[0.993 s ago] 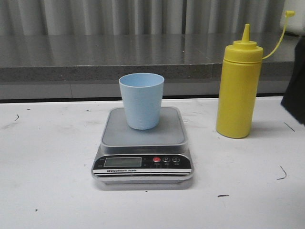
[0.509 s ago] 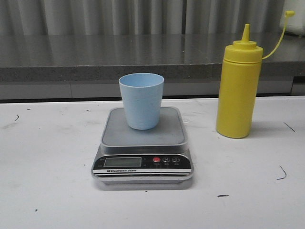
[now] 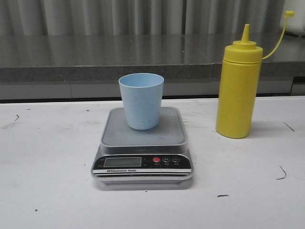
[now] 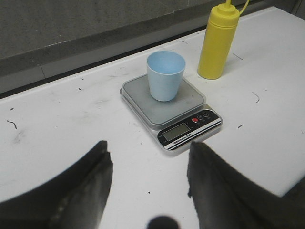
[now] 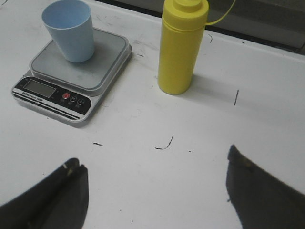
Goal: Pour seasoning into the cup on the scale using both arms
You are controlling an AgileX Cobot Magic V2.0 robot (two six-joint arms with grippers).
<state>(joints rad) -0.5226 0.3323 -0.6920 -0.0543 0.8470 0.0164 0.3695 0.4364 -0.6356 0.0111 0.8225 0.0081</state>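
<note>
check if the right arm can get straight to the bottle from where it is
Probably yes. In the right wrist view the bottle stands upright on bare table ahead of the open right fingers, with nothing between. The scale and cup sit apart to one side.

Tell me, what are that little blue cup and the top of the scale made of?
The pale blue cup looks like matte plastic: even colour, thin rim, no shine. The scale has a grey platform that looks like brushed metal with a dull sheen, though coated plastic is possible; its front panel is glossy black.
</note>
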